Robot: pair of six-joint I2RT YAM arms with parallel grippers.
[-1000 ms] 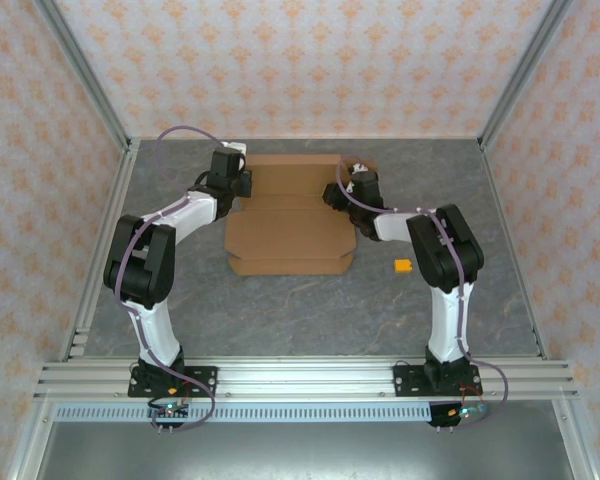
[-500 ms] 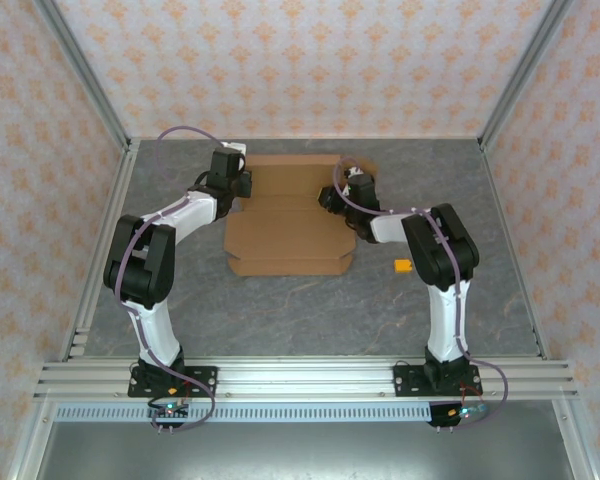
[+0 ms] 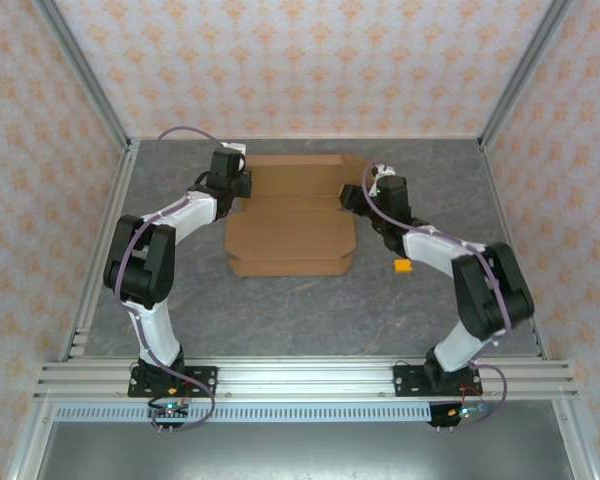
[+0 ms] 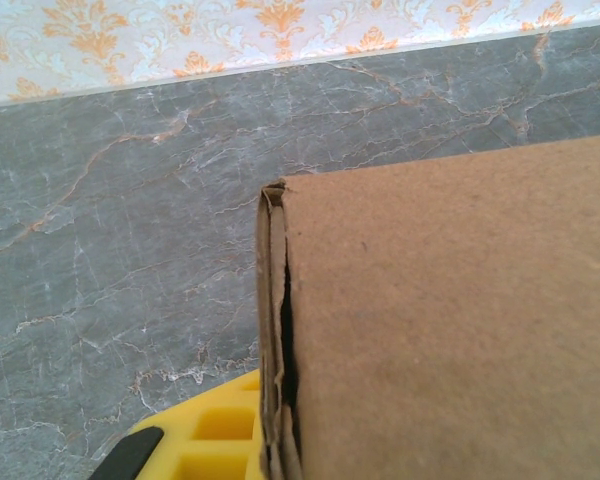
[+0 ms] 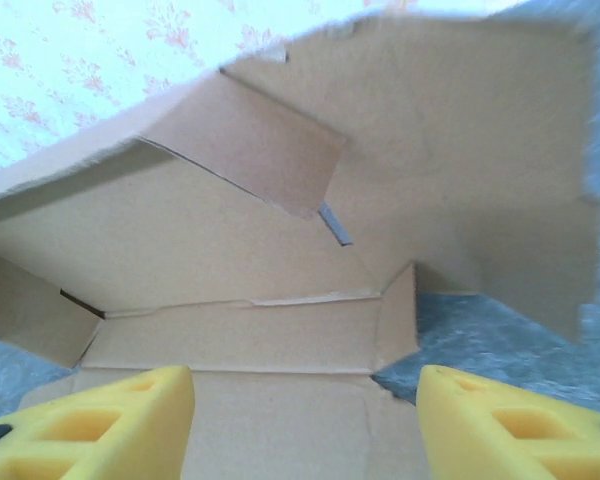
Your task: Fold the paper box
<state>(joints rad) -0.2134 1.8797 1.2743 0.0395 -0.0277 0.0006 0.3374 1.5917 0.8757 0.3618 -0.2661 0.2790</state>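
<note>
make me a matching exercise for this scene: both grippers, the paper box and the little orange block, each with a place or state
1 left gripper
2 right gripper
3 paper box
4 orange block

a open
b on the table, right of the box
c shut on the box's edge
d brown, partly folded

Pairs: 1-c, 2-a, 3-d, 4-b

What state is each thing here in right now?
Brown cardboard paper box: partly folded, flaps raised, not closed.
Left gripper: shut on the box's left wall.
Right gripper: open, empty, facing the box's inside.
Small orange block: lying loose, right of the box.
</note>
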